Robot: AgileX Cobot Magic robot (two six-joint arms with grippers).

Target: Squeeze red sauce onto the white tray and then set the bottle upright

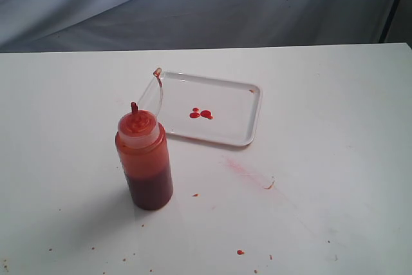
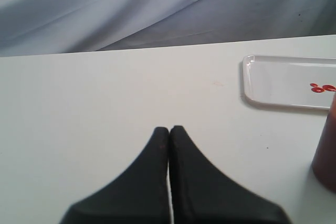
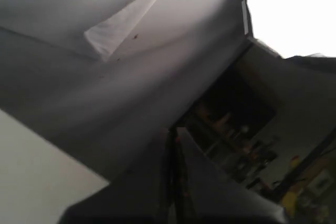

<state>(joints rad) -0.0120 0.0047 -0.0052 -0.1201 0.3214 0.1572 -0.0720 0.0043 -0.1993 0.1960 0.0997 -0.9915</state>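
The bottle (image 1: 144,159) stands upright on the table, orange-red with a dark-red lower part, its tethered cap hanging open over the tray's near corner. Behind it lies the white tray (image 1: 238,134) with three small wet blobs of red sauce (image 1: 201,114). Neither gripper shows in the exterior view. In the left wrist view my left gripper (image 2: 169,129) is shut and empty above bare table, with the tray (image 2: 252,93), the sauce blobs (image 2: 321,88) and the bottle's edge (image 2: 326,150) off to one side. My right gripper (image 3: 173,132) is shut, pointing away at the backdrop.
A pinkish smear (image 1: 243,169) and dried red specks (image 1: 239,252) mark the white table in front of the tray. A grey cloth backdrop (image 1: 193,4) hangs behind the table's far edge. A dark stand (image 1: 394,4) rises at the back right.
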